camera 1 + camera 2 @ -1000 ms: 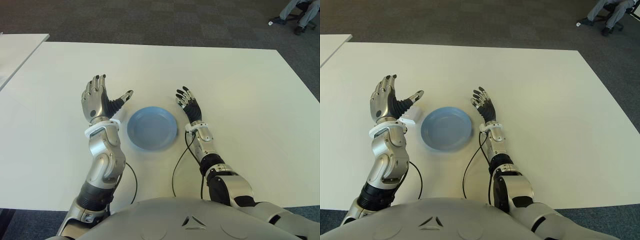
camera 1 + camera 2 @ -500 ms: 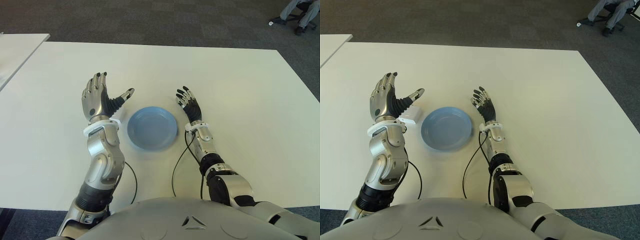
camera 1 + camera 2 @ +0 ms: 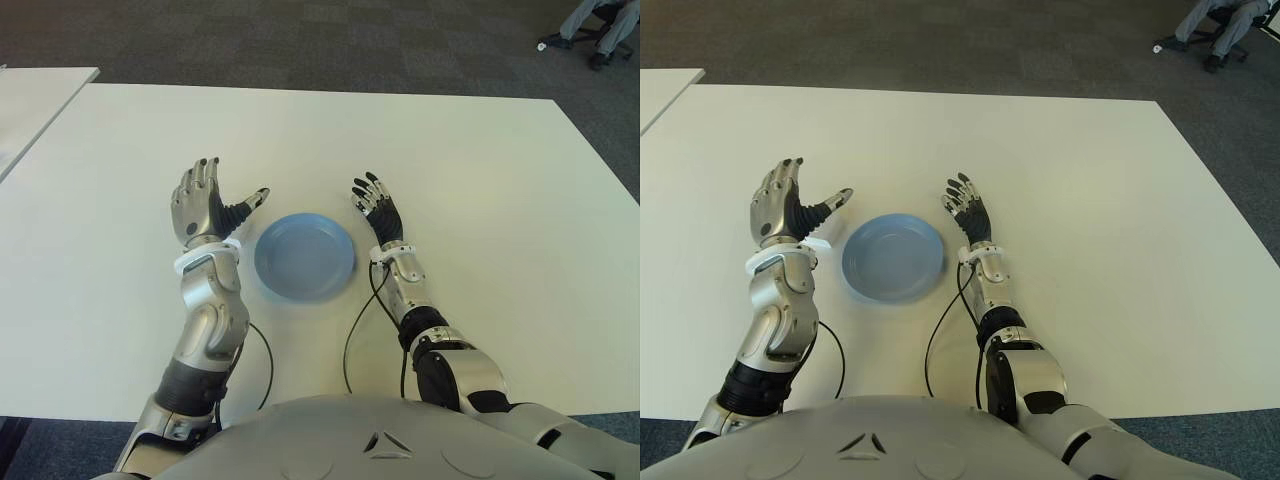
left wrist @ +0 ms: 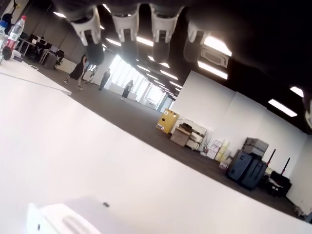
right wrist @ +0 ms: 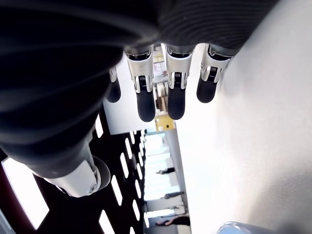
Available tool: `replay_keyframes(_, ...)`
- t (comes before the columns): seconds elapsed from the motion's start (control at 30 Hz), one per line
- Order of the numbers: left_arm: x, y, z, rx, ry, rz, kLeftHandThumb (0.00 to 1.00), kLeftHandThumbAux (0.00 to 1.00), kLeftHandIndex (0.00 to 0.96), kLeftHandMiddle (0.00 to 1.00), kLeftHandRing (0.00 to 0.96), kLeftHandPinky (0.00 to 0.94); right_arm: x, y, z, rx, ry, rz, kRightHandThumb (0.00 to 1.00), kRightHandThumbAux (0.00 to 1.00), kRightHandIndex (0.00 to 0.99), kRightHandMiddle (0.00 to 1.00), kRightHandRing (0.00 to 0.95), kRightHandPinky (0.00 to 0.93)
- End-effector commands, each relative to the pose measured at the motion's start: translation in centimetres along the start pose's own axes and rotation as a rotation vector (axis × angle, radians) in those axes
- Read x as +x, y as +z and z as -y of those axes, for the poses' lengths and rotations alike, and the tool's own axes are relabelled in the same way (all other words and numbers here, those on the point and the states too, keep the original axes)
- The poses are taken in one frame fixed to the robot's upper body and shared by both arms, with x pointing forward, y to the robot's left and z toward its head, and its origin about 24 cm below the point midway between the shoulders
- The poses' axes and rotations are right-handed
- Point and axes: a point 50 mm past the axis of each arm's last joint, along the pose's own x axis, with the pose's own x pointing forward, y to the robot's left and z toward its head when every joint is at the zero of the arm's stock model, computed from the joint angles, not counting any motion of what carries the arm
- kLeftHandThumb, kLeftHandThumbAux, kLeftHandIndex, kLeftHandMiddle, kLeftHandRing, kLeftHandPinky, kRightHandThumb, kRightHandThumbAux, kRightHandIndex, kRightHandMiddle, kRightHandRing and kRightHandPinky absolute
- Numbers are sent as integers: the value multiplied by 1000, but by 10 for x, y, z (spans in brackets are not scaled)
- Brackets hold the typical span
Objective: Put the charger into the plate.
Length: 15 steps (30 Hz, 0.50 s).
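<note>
- Compared with a second ago, the left robot hand [image 3: 205, 203] has shifted toward the blue plate [image 3: 304, 257] and dropped lower — its fingers still point forward, thumb still pointing at the plate's rim.
- The right robot hand [image 3: 378, 209] has not moved; it shows just beside the plate's right side, fingers spread and holding nothing.
- The left robot hand is likewise open, its fingers fanned apart and its palm bare.
- The white charger [image 4: 73, 217] lies on the tabletop [image 3: 480, 200], directly beneath the left robot hand and to the left of the plate, not in it.
- A second ago the right eye view showed the charger as a white block between the left wrist and the plate; now the wrist and hand cover nearly all of it in both eye views.
- Only the left wrist view shows the charger plainly — a pale, rounded block at the near edge of the picture, with the fingertips [image 4: 126, 30] hanging above and apart from it.
- The right wrist view shows its own straightened fingers and a sliver of the blue plate at the frame's edge.
- The plate is empty.
</note>
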Motion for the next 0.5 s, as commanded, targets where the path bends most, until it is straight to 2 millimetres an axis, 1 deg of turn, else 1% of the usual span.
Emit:
replay_keyframes(0.03, 3, -10, 24, 42, -33, -20, 207, 310, 0, 0, 0, 30, -10, -18, 2, 22, -25, -87, 58, 723, 66, 188, 146, 104)
replay_keyframes(0.23, 5, -21, 48, 83, -52, -35, 228, 312, 0, 0, 0, 28, -10, -17, 3, 22, -27, -86, 53, 722, 68, 192, 149, 102)
replay_keyframes(0.5, 9, -34, 66, 135, -68, -67, 236, 321, 0, 0, 0, 46, -11, -17, 4, 21, -31, -86, 50, 719, 68, 192, 150, 104)
